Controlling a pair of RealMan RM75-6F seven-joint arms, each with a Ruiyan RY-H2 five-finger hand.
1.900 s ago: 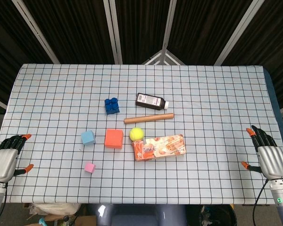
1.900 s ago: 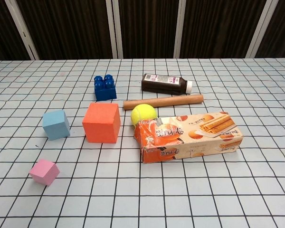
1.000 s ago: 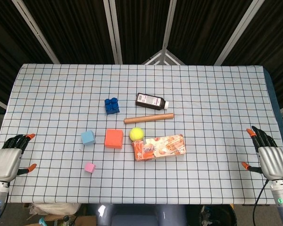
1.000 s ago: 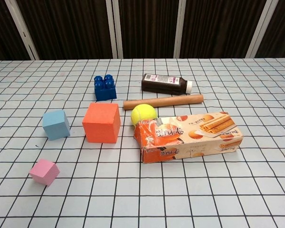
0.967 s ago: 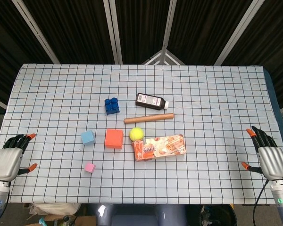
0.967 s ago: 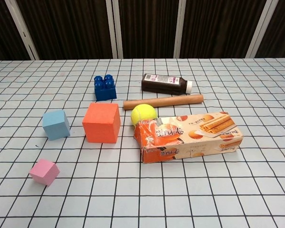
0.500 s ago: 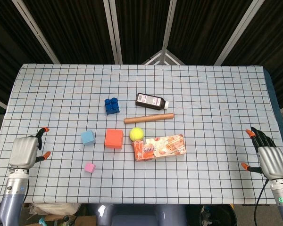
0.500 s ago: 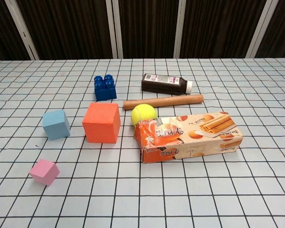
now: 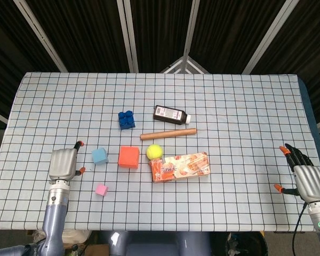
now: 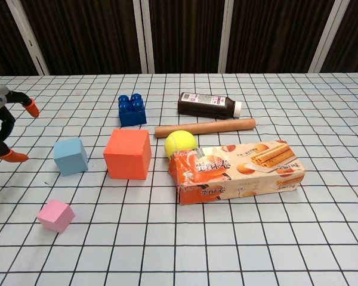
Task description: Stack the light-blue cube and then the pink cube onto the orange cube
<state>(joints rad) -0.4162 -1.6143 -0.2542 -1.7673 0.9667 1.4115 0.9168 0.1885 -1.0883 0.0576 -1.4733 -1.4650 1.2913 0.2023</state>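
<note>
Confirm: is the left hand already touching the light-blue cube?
No. In the head view the left hand is open beside the light-blue cube, with checked tablecloth visible between them.

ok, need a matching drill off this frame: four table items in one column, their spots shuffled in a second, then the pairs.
Column 1:
1 light-blue cube
2 pink cube
3 tennis ball
4 dark bottle

Column 2:
A nearest the front edge
B lying behind the wooden rod
C left of the orange cube
D touching the snack box

Pairs: 1-C, 2-A, 3-D, 4-B
</note>
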